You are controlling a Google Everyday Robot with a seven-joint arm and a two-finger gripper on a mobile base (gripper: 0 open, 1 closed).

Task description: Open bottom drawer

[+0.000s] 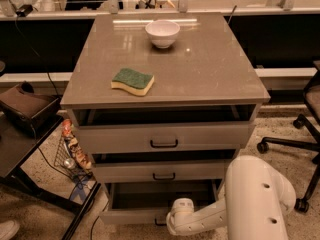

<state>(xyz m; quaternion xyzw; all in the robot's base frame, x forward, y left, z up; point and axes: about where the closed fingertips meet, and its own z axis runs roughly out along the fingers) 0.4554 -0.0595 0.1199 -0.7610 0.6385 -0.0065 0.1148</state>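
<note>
Camera view: the one camera looks down on the front of the unit.
Cabinet: a grey-beige three-drawer cabinet [210, 79] with a flat, glossy top stands on a speckled floor.
Bowl: a small round white bowl [162, 33] sits upright near the back edge of the top.
Sponge: a rectangular sponge [132, 81], green on top and yellow below, lies flat toward the front left of the top, well apart from the bowl.
Top drawer: the tallest grey-beige top drawer [115, 138] has a black bar handle at centre and a dark gap above it.
Middle drawer: the mid-sized grey-beige middle drawer [125, 172] sits just below, also with a black bar handle.
Bottom drawer: the slim grey-beige bottom drawer [127, 216] is lowest, near the floor, and stands out from the cabinet so its shallow grey tray shows from above.
Arm: a bulky white robot arm [255, 199] comes in from the lower right.
Gripper: the white gripper [172, 219] is at the centre of the bottom drawer's front panel, right by its black handle.
Gripper state: cannot tell from this view.
Left side: a wire basket [67, 151] of small items stands beside the cabinet, near a dark bag [27, 106] on a low black table.
Right side: a black office chair [305, 134] on castors.
</note>
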